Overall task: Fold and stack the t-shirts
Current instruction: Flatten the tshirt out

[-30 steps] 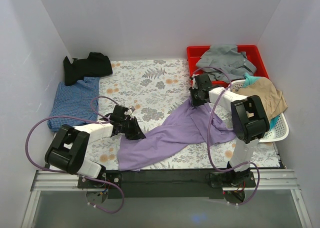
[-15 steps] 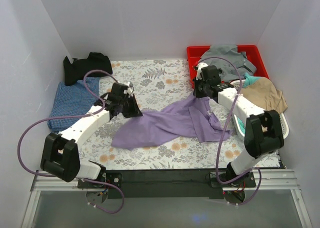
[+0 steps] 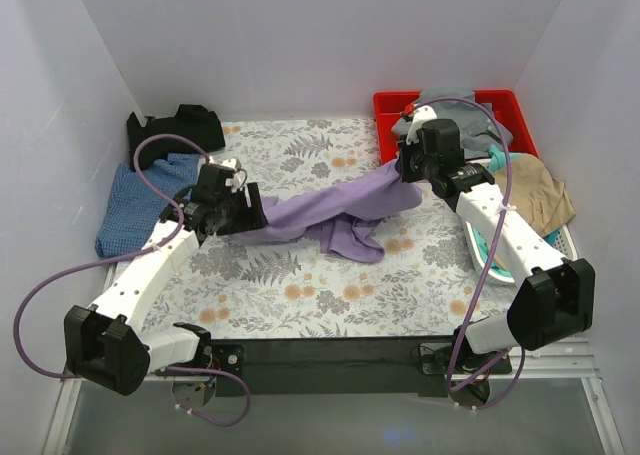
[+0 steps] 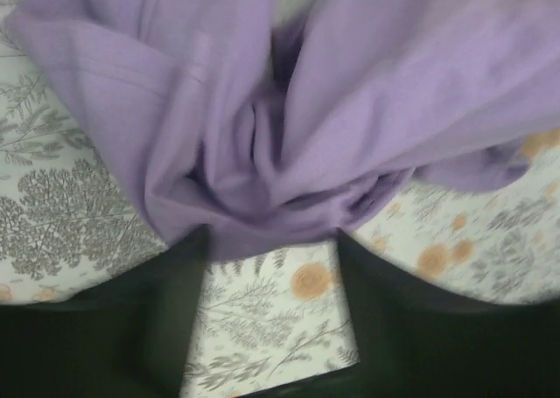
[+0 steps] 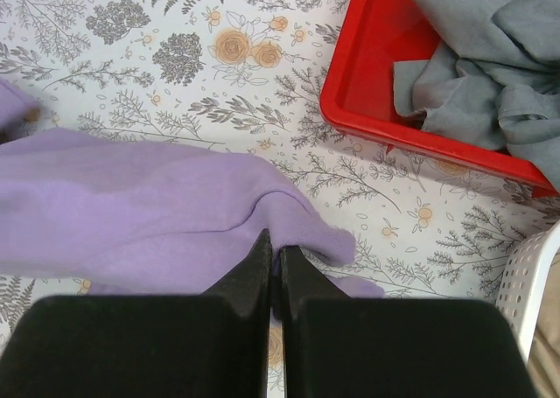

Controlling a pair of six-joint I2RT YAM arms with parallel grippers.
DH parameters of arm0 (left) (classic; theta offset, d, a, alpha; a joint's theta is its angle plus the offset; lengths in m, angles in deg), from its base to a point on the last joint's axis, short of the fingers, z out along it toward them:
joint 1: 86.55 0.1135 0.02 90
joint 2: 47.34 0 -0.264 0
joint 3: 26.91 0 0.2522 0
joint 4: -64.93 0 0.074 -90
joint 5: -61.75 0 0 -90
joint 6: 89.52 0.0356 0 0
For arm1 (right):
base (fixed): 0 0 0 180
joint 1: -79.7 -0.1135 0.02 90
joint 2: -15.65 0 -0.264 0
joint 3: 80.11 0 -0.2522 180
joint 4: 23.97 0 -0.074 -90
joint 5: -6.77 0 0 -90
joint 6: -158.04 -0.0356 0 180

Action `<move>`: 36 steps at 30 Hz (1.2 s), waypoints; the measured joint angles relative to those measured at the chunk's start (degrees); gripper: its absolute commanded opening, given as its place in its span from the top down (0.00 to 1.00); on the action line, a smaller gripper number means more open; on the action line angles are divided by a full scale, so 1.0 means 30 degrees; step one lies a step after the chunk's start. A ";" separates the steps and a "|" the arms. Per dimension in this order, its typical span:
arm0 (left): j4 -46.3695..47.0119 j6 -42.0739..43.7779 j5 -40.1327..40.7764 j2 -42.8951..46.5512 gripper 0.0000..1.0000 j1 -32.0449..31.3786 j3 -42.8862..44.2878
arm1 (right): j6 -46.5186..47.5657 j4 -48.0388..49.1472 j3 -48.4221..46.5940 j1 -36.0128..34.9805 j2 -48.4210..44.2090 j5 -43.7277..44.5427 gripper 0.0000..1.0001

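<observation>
While the lilac t-shirt [image 3: 320,210] lies bunched and twisted | right gripper [image 5: 273,254] pinches its edge tight | left gripper [image 4: 271,240] stands parted at the bunch | best: draw corners apart, spread flat before folding

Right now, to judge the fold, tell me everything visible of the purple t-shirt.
The purple t-shirt is plain lilac, soft cloth with a stitched hem, unfolded and bunched into a wrinkled band across the floral table. The right end effector is shut on one edge near the red bin; the left end effector, jaws apart, sits at the other bunched end. A loose part sags onto the table.
</observation>
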 measured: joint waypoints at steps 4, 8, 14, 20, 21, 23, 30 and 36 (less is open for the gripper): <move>-0.0765 -0.0750 -0.0882 0.0350 0.10 -0.0022 -0.2812 | 0.0007 -0.0168 0.0000 0.0000 0.0007 -0.0007 0.99; -0.0874 -0.1035 -0.1042 0.0364 0.09 -0.0022 -0.2965 | 0.0015 -0.0204 -0.0007 0.0000 0.0087 -0.0022 0.99; 0.0721 -0.1107 -0.1770 -0.0044 0.08 -0.0022 -0.2616 | 0.0080 -0.0255 -0.0007 0.0000 0.0087 -0.0102 0.99; 0.3147 -0.1188 -0.3468 -0.2106 0.07 -0.0022 -0.3235 | 0.0182 -0.0386 -0.0109 0.0000 0.0117 -0.0226 0.99; 0.3351 -0.1231 -0.3548 -0.2382 0.07 -0.0029 -0.3424 | 0.0197 -0.0393 -0.0146 0.0000 0.0138 -0.0248 0.99; 0.3971 -0.1428 -0.3687 -0.3024 0.07 -0.0036 -0.3876 | 0.0197 -0.0386 -0.0197 0.0000 0.0146 -0.0299 0.99; 0.5923 -0.2222 -0.4014 -0.4138 1.00 -0.0036 -0.4277 | 0.0189 -0.0393 -0.0219 0.0000 0.0146 -0.0335 0.99; 0.6849 -0.2164 -0.3402 -0.5326 1.00 -0.0058 -0.3687 | 0.0175 -0.0401 -0.0211 0.0000 0.0117 -0.0364 0.99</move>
